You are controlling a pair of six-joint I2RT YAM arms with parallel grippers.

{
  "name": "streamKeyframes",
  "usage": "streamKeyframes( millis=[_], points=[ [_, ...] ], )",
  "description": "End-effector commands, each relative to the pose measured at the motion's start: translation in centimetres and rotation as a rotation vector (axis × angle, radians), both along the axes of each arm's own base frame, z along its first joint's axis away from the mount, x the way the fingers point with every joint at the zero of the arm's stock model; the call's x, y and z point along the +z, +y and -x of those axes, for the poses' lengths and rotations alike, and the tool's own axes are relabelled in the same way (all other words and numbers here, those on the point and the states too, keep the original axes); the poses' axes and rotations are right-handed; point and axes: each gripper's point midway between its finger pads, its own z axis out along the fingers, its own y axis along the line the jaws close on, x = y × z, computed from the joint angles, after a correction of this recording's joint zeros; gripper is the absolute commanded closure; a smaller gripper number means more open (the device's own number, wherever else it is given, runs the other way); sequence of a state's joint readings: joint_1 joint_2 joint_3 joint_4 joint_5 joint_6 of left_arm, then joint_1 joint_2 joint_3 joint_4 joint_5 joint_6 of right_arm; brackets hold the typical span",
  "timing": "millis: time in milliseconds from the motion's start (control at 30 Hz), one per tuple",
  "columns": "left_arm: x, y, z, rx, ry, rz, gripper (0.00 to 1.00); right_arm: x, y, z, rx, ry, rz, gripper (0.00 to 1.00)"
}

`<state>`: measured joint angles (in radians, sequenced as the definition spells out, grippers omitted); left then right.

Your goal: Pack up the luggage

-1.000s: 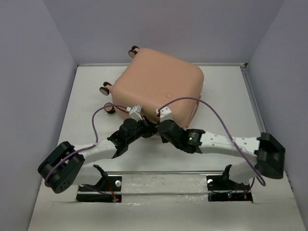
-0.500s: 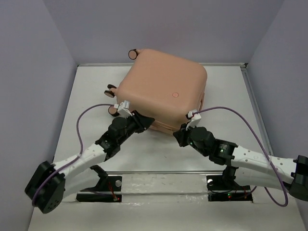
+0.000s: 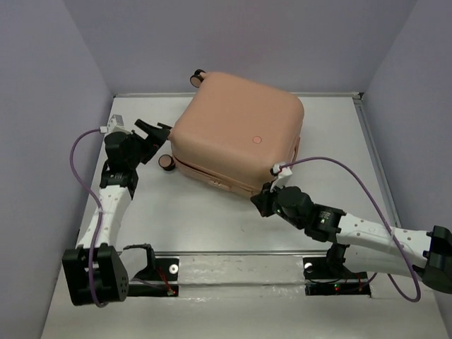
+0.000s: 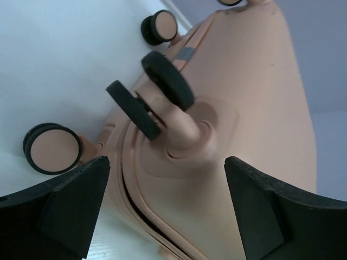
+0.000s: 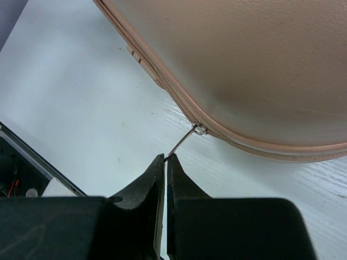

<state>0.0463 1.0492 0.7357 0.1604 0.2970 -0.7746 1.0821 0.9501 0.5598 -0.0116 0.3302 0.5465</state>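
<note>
Right fingers (image 5: 145, 190) clamped on the luggage (image 3: 236, 131) zipper pull (image 5: 183, 143), left fingers (image 4: 70, 211) apart near a wheel (image 4: 162, 89)

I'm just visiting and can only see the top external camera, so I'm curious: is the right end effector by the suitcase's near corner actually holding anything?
Observer: Yes. The right wrist view shows the right end effector shut on the thin metal zipper pull of the luggage.
Visitor: And the left one, up by the wheels?
Observer: The left wrist view shows the left end effector open, its fingers wide apart. A black twin wheel sits ahead between them, untouched.
</note>
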Motion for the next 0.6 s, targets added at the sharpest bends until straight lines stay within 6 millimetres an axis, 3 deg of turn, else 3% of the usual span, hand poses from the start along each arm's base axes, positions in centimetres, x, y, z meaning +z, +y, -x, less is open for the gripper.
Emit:
streamKeyframes(
  millis=[0, 133, 367, 567],
  points=[
    [1.2, -1.7, -1.9, -0.111, -0.007, 0.117, 0.01, 2.8, 2.6, 1.1, 0.093, -0.023, -0.135, 0.93],
    [1.1, -1.7, -4.7, -0.1, -0.009, 0.161, 0.01, 2.2, 2.9, 1.5, 0.115, -0.01, -0.129, 0.93],
    [1.7, -1.7, -7.4, -0.087, -0.03, 0.247, 0.04, 1.7, 3.1, 1.6, 0.127, 0.001, -0.128, 0.93],
    [1.2, -1.6, -9.5, -0.065, -0.026, 0.306, 0.21, 1.5, 3.1, 1.7, 0.123, 0.008, -0.129, 0.93]
  ],
)
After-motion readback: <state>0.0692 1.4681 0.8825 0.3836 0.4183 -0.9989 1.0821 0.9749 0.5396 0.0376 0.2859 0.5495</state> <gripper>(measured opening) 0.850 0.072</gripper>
